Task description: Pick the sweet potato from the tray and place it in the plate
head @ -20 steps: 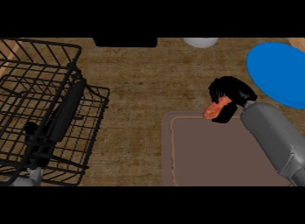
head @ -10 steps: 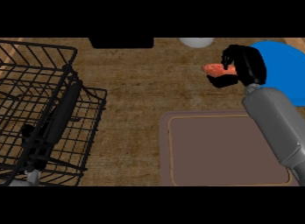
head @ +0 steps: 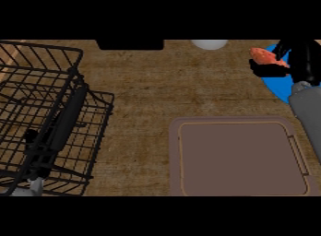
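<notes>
My right hand [head: 300, 62] is curled round the orange sweet potato [head: 264, 56], holding it at the far right over the left edge of the blue plate [head: 277, 79]. Most of the plate is hidden behind the hand and grey forearm. The brown tray [head: 241, 156] lies bare near the front, below and left of the hand. My left hand shows at the lower left of the head view, through the wire basket.
A black wire basket [head: 40, 115] fills the left side of the counter. A black object [head: 130, 44] and a white round object [head: 210, 44] sit at the far edge. Wooden countertop lies between the basket and the tray.
My right hand has carried the sweet potato up from the tray's far edge and away to the right, reaching the blue plate's left rim.
</notes>
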Controlling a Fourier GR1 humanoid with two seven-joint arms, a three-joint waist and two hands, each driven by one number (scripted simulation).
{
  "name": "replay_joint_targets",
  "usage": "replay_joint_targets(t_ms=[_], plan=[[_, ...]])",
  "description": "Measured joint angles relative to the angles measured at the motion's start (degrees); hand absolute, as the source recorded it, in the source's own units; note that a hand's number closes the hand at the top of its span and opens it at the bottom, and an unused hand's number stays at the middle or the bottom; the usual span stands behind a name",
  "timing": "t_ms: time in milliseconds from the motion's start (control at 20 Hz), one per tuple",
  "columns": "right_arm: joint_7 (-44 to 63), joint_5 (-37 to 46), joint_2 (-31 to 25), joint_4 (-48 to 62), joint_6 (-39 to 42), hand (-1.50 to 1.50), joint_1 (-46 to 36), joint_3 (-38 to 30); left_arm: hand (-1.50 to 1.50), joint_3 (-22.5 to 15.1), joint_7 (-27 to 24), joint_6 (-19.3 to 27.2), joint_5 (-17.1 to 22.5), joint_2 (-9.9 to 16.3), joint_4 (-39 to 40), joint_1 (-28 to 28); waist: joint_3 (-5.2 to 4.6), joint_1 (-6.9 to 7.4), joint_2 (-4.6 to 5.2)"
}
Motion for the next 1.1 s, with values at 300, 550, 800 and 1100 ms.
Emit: replay_joint_targets(t_ms=[300, 550, 800, 1100], plan=[[-5.5, -3.4, -4.6, 7.9, -0.2, 1.50, -0.3, -6.4, 0.00, -0.4, 0.4, -0.6, 0.2, -0.2, 0.3, -1.0, 0.04, 0.98, 0.48], [-11.0, -4.4, -8.0, 15.7, 0.0, 1.50, -1.2, -9.7, 0.00, -0.8, 1.0, -0.8, 0.0, -0.3, 0.3, -1.8, 0.01, 1.77, 0.88], [-14.5, -3.4, -12.0, 23.2, 4.8, 1.50, -1.6, -9.8, 0.00, -1.3, 1.1, -0.3, -0.5, -0.3, 0.5, -2.4, 0.16, 2.25, 1.15], [-18.5, -6.1, -13.0, 29.7, 13.1, -1.50, -2.1, -12.4, 0.00, -2.0, 1.9, 0.1, -0.9, -0.2, 0.2, -3.1, 0.20, 2.96, 1.62]])
